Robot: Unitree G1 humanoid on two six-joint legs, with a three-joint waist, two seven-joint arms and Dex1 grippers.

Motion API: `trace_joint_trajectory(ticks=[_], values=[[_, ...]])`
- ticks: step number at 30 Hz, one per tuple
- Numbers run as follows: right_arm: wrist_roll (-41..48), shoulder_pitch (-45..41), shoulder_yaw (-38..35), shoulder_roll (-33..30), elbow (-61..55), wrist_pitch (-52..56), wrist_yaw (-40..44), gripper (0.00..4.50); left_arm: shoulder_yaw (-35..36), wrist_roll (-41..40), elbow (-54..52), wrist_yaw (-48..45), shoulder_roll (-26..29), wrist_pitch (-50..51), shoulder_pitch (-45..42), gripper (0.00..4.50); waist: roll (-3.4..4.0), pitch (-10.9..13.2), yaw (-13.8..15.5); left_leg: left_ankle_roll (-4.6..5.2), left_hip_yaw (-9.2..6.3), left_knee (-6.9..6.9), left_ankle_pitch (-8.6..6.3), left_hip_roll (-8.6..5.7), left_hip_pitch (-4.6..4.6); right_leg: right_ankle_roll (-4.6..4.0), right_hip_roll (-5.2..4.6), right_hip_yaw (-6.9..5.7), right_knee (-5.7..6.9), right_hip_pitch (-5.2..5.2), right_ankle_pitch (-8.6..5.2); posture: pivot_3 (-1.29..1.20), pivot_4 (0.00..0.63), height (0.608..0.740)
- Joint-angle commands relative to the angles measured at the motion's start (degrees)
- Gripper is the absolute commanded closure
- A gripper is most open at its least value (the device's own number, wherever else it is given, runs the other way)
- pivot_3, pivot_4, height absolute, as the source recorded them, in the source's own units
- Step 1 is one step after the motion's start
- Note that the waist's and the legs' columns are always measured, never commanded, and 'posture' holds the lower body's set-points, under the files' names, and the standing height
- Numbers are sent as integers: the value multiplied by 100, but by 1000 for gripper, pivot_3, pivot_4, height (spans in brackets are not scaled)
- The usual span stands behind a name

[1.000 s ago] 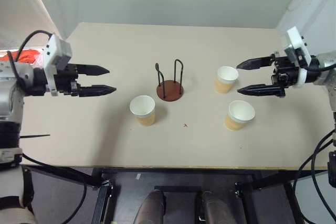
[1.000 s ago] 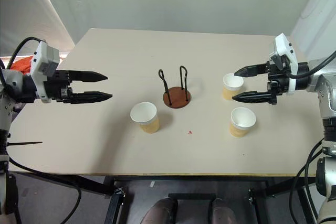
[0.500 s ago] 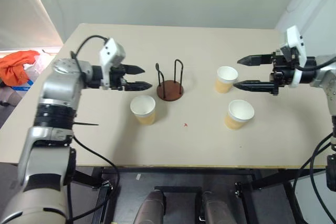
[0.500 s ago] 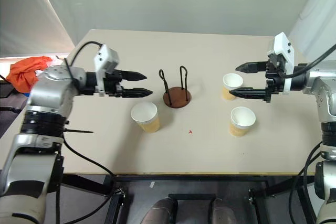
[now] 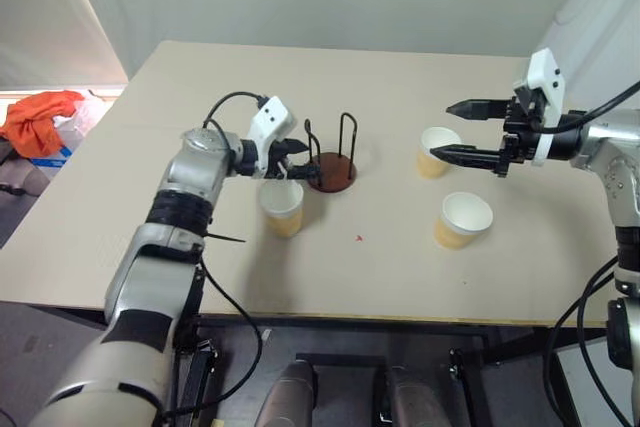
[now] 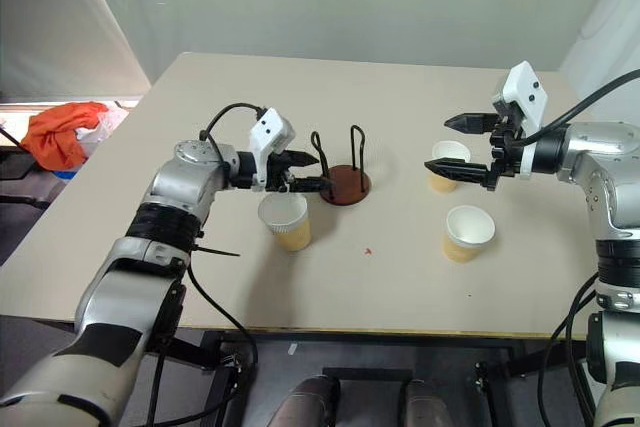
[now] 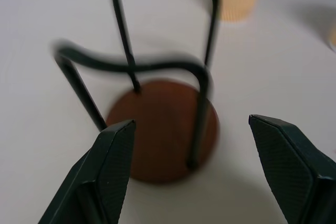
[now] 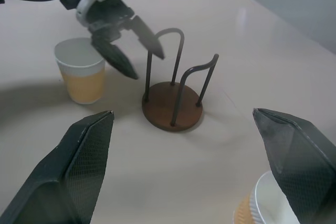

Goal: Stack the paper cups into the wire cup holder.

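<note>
Beige table point(image 5: 200, 97), wire cup holder point(image 5: 330, 169) mid-table, three upright paper cups point(image 5: 283, 207) point(image 5: 438, 151) point(image 5: 464, 219)

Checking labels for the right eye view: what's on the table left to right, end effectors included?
Left end effector → wire cup holder → cup under the right end effector → nearer right cup. Left out: the cup below the left end effector and the right end effector, since both overlap their neighbours.
</note>
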Motion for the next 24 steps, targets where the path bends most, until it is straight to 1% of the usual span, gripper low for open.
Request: trace_joint_trajectory(ticks=[1, 5, 8, 14, 15, 16, 17, 21, 24], values=[[34, -105, -196, -49, -155, -62, -151, 0, 197, 28, 245, 205, -144, -242, -276, 744, 0, 0, 5, 3, 1, 1, -1, 0, -1, 3, 0, 2, -5, 1, 4, 0, 150, 740], [-46, -118, -146, -63, -108, -146, -239, 0, 204, 7, 300, 79, -228, -314, -305, 744, 0, 0, 8, 11, 8, 7, -1, -1, -3, 20, 0, 7, -23, 6, 16, 0, 150, 740], [-49, -96, -143, -81, -110, -172, -230, 0, 219, -17, 289, -22, -238, -334, -311, 1335, 0, 0, 10, 16, 8, 17, -3, -2, -10, 23, 1, 7, -25, 6, 18, 0, 150, 740], [-47, -106, -126, -59, -112, -199, -264, 0, 220, 48, 370, 28, -260, -438, -357, 3438, 0, 0, 12, 19, 8, 28, -4, -3, -13, 25, 1, 8, -25, 6, 20, 0, 150, 740], [-43, -106, -123, -57, -116, -196, -264, 0, 230, 33, 345, 42, -274, -413, -361, 3712, 0, 0, 12, 20, 8, 30, -4, -3, -13, 26, 1, 8, -25, 7, 20, 0, 150, 740], [-36, -104, -118, -60, -122, -186, -256, 0, 234, 18, 302, 48, -285, -382, -358, 4159, 0, 0, 12, 20, 8, 32, -4, -3, -14, 27, 1, 8, -25, 7, 20, 0, 150, 740], [-27, -97, -107, -76, -126, -162, -229, 0, 230, -1, 217, 19, -290, -364, -340, 4453, 0, 0, 12, 21, 9, 34, -5, -3, -14, 27, 1, 8, -25, 8, 21, 0, 150, 740], [-7, -38, -113, -153, -114, -147, -126, 0, 266, -141, -152, -175, -285, -211, -289, 4453, 0, 0, 12, 25, 9, 45, -7, -3, -19, 28, 1, 8, -25, 8, 22, 0, 150, 740], [-55, 1, -178, -199, 26, -228, -139, 0, 266, -299, -747, -462, -204, 45, -266, 4453, 0, 0, 17, 29, 8, 52, -8, -6, -29, 27, 1, 8, -31, 8, 21, 0, 150, 740]])
